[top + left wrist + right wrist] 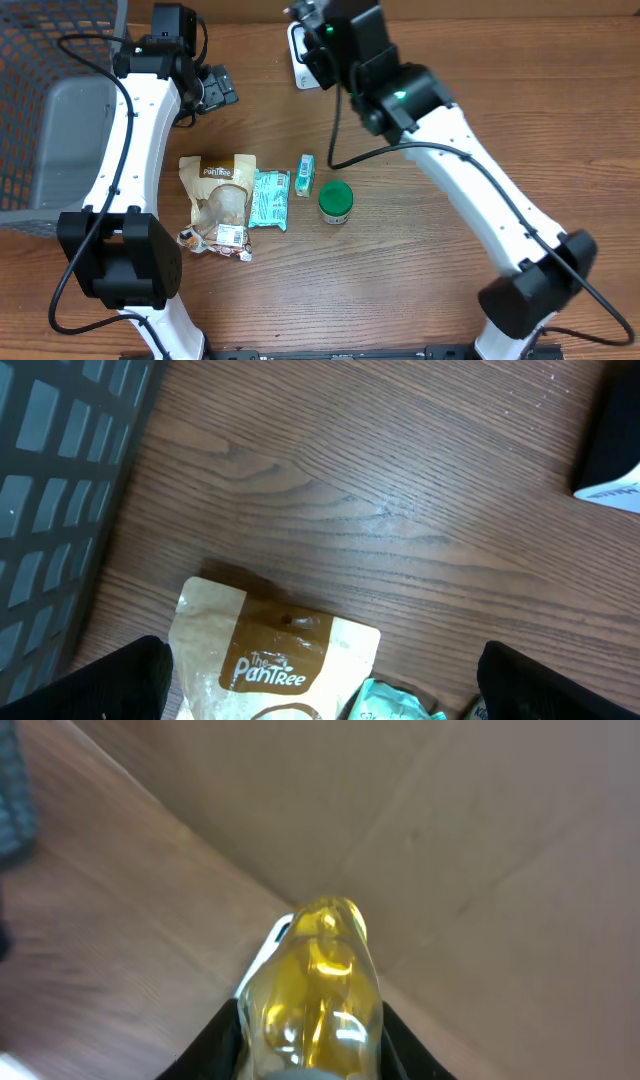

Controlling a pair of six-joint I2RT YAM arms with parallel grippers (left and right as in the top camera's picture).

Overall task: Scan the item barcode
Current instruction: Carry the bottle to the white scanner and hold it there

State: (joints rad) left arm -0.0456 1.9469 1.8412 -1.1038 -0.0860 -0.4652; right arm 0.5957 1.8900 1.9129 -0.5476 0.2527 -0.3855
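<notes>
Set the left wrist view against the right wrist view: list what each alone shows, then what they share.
Left wrist only: the brown PanTree pouch, a teal packet at the bottom edge, the grey mesh basket, and the open left gripper. Right wrist only: a clear yellow item clamped in the right gripper, with a beige backdrop behind. Both: the wooden table.

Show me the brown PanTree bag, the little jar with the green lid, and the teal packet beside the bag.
PanTree bag (218, 205): overhead view, middle of its front.
Green-lidded jar (335, 198): overhead view, middle of the lid.
Teal packet (269, 198): overhead view, centre of the wrapper.
</notes>
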